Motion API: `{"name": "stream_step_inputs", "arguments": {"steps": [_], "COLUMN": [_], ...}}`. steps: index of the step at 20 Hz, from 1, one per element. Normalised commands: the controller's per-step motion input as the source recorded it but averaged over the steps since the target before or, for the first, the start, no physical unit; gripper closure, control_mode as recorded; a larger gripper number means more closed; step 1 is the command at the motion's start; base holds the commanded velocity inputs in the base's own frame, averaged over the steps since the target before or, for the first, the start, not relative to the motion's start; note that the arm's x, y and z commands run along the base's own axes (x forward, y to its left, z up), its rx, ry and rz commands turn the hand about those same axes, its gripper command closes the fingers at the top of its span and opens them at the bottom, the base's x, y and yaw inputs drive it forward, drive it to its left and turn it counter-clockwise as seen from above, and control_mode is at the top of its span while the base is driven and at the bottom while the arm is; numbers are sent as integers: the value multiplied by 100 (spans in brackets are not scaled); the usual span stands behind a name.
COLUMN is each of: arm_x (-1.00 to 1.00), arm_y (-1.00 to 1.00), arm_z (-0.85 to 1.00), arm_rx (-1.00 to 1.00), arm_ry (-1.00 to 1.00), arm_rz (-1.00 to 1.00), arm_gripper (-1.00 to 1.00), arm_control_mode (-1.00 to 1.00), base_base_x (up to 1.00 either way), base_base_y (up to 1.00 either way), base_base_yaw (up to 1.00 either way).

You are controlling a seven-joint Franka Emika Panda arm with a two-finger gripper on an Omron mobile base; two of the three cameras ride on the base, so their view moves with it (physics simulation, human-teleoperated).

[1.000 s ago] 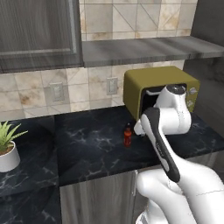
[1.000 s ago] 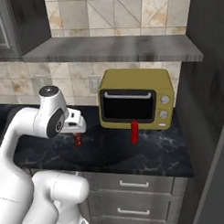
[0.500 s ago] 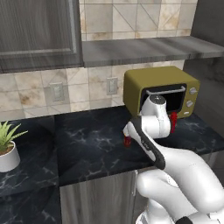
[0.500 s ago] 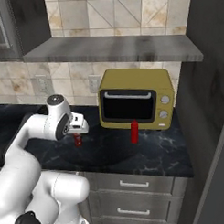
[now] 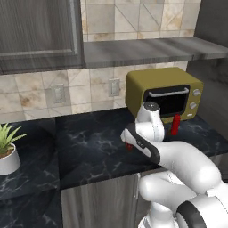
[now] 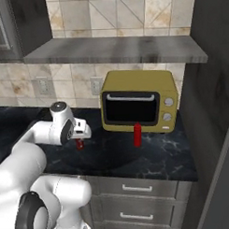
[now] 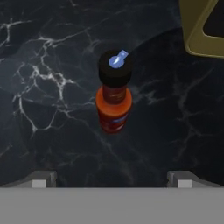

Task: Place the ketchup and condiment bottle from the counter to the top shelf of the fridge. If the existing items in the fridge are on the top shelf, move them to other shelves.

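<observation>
Black marble worktop (image 7: 52,131) carries an upright bottle (image 7: 113,98) beneath the gripper (image 7: 112,179), whose jaws are spread wide, holding nothing; ketchup (image 6: 137,134) stands before the oven (image 6: 139,100).

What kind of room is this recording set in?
A rendered home kitchen, by the look of it: a dark marble counter with drawers below, a tiled backsplash with outlets, and an olive toaster oven beside two red bottles.
</observation>
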Motion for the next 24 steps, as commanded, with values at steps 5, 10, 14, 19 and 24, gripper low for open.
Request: {"name": "stream_step_inputs", "arguments": {"steps": [5,10,14,19,24], "arm_x": [21,15,11,10,11], "arm_y": [0,0,0,0,0], "arm_z": [-10,-3,-7,-12,-23], "arm_rx": [0,0,0,0,0], "arm_ry": [0,0,0,0,0], "arm_rz": [-2,-5,-4,-4,-4], "arm_gripper": [-100,-100,-100,-100,-100], "arm_control_mode": [-100,-100,-100,-100,-100], "base_base_x": [0,0,0,0,0], "base_base_y": [0,0,0,0,0], "base_base_yaw": [0,0,0,0,0]}}
